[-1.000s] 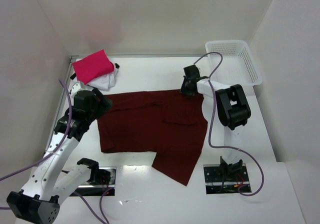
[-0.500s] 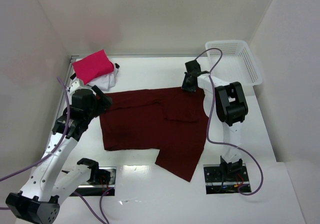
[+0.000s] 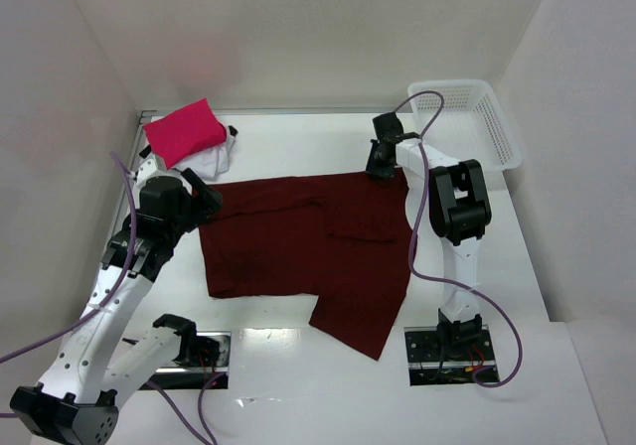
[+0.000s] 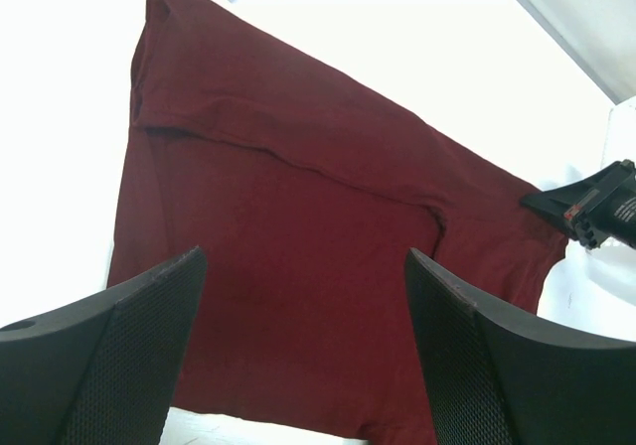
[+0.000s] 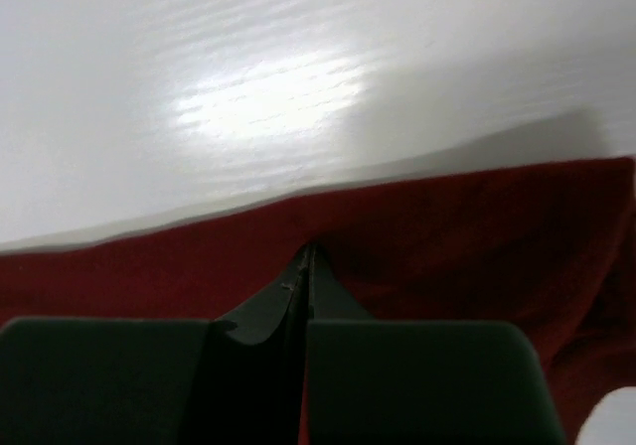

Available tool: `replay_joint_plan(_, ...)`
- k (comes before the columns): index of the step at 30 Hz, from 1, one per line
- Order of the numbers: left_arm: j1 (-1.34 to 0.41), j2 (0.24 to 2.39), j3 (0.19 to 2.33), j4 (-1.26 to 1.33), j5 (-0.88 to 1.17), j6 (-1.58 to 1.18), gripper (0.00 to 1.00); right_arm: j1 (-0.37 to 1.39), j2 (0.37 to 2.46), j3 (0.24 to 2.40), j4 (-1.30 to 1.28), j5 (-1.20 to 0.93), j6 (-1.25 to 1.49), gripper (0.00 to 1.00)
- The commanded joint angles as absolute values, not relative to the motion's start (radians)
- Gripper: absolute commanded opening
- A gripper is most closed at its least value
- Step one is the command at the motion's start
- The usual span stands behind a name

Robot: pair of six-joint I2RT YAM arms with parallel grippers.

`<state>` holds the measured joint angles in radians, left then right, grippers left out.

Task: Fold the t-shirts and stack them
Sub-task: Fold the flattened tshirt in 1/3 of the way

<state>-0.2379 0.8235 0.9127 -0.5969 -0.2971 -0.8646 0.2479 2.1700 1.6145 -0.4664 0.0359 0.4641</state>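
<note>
Three t-shirts lie on the bench (image 3: 298, 137): one maroon t-shirt (image 3: 298, 246), one pink-red t-shirt (image 3: 184, 130) and one white t-shirt (image 3: 214, 159). One white mesh basket (image 3: 477, 117) stands at the far right corner. Two arms reach in from the near edge.

View differences:
- The top view alone shows the whole layout. It does not resolve either finger state.
- The left wrist view alone shows the left fingers (image 4: 139, 336) spread wide, with maroon cloth visible in the gap between them. Whether they touch the cloth cannot be told.
- The right wrist view alone shows the right fingers (image 5: 109, 380) pressed together on the far edge of the maroon t-shirt, raising a small peak of cloth at the pinch.

Position of items:
- The maroon t-shirt is spread flat across the bench centre. One crease runs across its width.
- Its far edge runs nearly straight from the left fingers to the right fingers.
- Its near right part extends toward the near edge, between the two arm bases.
- The pink-red t-shirt, folded to a small rectangle, lies on the white t-shirt in the far left corner, just beside the maroon t-shirt's far left corner.

Open room:
- Bare bench shows between the maroon far edge and the back wall.
- A narrower strip runs along the right side toward the mesh basket.
- Walls close the left, back and right sides.
</note>
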Motion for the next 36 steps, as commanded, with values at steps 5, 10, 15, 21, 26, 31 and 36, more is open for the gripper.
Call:
replay_joint_plan(5,-0.233,0.836,0.945,-0.545,-0.281,-0.845,0.88,0.151,2.215,1.712,-0.535,0.109,0.410,0.00)
replay_joint_plan(10,-0.233,0.859,0.945,-0.545,-0.281,-0.845,0.88,0.114,2.252,1.750,-0.535,0.080,0.410,0.00)
replay_joint_plan(15,-0.233,0.868,0.945,-0.535,-0.291,-0.845,0.88,0.118,2.266,1.743,-0.521,0.068,0.400,0.00)
replay_joint_plan(21,-0.233,0.904,0.945,-0.535,-0.282,-0.845,0.88,0.123,2.266,1.778,-0.514,0.120,0.391,0.00)
replay_joint_plan(26,-0.233,0.934,0.945,-0.526,-0.268,-0.845,0.88,0.123,2.272,1.872,-0.511,0.138,0.382,0.00)
replay_joint_plan(31,-0.233,0.931,0.956,-0.526,-0.261,-0.834,0.90,0.123,2.316,2.008,-0.587,0.123,0.371,0.00)
replay_joint_plan(36,-0.233,0.922,0.965,-0.526,-0.261,-0.827,0.91,0.151,2.160,1.907,-0.534,0.094,0.371,0.00)
